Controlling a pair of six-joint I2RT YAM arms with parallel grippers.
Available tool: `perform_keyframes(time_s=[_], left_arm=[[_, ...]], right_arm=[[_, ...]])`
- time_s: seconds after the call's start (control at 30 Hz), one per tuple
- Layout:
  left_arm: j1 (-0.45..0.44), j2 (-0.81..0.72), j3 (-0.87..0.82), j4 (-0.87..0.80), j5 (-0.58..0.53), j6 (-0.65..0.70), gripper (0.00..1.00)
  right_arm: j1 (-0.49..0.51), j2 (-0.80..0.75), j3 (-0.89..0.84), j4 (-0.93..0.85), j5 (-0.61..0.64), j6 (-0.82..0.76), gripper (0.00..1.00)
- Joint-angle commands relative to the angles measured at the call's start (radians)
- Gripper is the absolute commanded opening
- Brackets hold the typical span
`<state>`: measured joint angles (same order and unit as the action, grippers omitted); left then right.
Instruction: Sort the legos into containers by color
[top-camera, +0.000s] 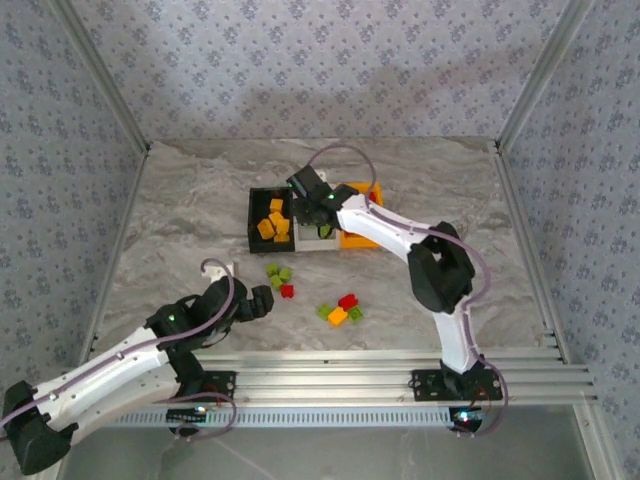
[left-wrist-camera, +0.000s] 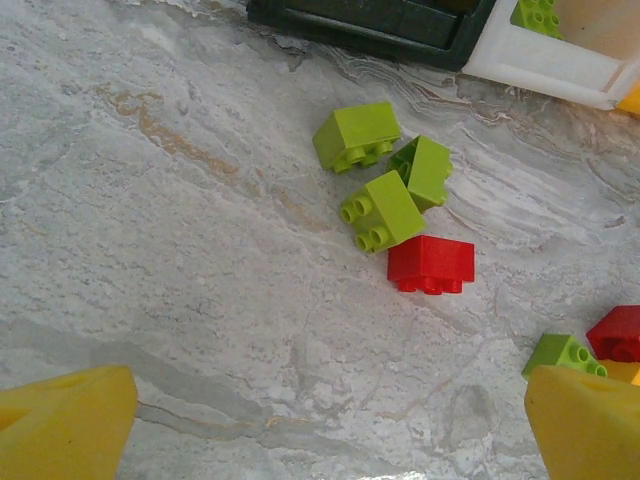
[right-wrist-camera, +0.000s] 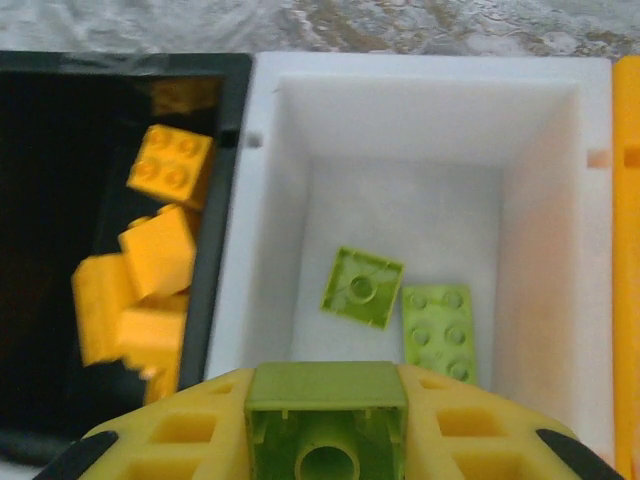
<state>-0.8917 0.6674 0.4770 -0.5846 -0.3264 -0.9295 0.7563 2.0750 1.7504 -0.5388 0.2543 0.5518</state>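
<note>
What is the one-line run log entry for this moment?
right gripper shut on green brick, over white bin | left gripper open, near loose bricks | white bin holds two green bricks

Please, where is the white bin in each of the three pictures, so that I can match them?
Top external: the white bin is the middle of three bins, at the centre of the table, partly under the right arm.
Left wrist: its near wall is at the top right corner.
Right wrist: it lies at the centre, seen from above, below the right tool holding a green lego.
Shared landmark: the black bin directly on its left.
</note>
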Motion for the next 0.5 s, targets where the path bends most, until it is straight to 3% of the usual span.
perform_keyframes(time_s=[0.0, 0.13, 0.2, 0.47], left_arm=[[0.005, -0.003, -0.002, -0.021, -0.004, -0.007, 0.99], [0.005, 0.004, 0.001, -0.01, 0.001, -0.001, 0.99], [0.005, 0.012, 0.007, -0.006, 0.004, 0.006, 1.0], [0.007, 0.095, 0.036, 0.08, 0.04, 0.056, 0.99]], right_arm=[[-0.023, 0.064, 0.104, -0.116, 0.059, -0.004, 0.34], [-0.037, 0.071, 0.13, -0.101, 0.031, 0.041, 0.58], [-0.037, 0.04, 0.114, -0.068, 0.031, 0.042, 0.64], [-0.007, -0.224, -0.146, 0.106, 0.009, 0.057, 0.68]])
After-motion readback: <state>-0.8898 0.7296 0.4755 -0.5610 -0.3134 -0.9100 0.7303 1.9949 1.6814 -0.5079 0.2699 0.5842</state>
